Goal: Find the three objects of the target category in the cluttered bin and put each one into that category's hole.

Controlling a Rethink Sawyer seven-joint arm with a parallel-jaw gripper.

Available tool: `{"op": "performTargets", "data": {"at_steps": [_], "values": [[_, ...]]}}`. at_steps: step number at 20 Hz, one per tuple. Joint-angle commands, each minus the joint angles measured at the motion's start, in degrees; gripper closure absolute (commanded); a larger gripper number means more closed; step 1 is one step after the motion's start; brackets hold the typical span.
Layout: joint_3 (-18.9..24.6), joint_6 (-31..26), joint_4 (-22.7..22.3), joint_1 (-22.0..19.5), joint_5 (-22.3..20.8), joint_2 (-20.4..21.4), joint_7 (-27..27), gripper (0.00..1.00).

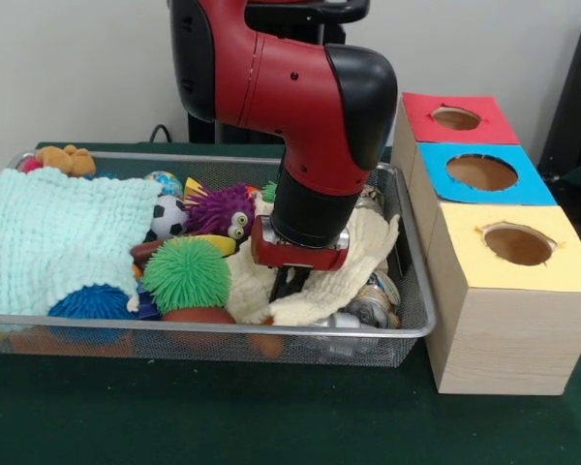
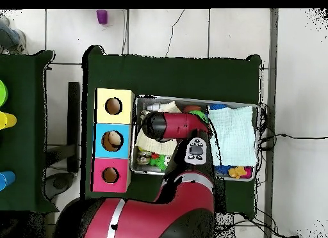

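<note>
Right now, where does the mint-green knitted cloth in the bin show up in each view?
Front view: the mint-green cloth fills the left part of the wire bin, left of the arm.
Overhead view: the same cloth lies in the bin's right part, right of the arm.
Shared landmark: the yellow-topped box, at the right in the front view, is the top box at the bin's left in the overhead view.

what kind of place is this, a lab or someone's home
Most likely a robotics lab: a red and black robot arm reaches into a silver wire mesh bin of toys and cloths, beside three wooden boxes with coloured, holed tops on a green-covered table.
</note>
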State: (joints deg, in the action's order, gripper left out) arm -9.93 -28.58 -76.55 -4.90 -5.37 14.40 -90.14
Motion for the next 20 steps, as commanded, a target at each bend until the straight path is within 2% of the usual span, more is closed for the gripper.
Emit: {"op": "performTargets", "data": {"at_steps": [1,4,8,15,18,20], "values": [[7.1,-3.0,-10.7,-1.6,0.6,5.1,-4.7,1.00],[5.0,-11.5,-13.2,0.0,1.3,11.9,-3.8,1.00],[1.7,-20.3,-13.3,3.0,0.9,17.9,-4.0,1.00],[2.0,-25.5,-15.5,1.6,0.3,22.7,-2.6,1.00],[1.1,-27.3,-15.4,1.2,-1.9,24.9,-0.6,1.00],[1.3,-26.5,-15.0,0.2,-3.2,24.5,0.7,1.00]]}}
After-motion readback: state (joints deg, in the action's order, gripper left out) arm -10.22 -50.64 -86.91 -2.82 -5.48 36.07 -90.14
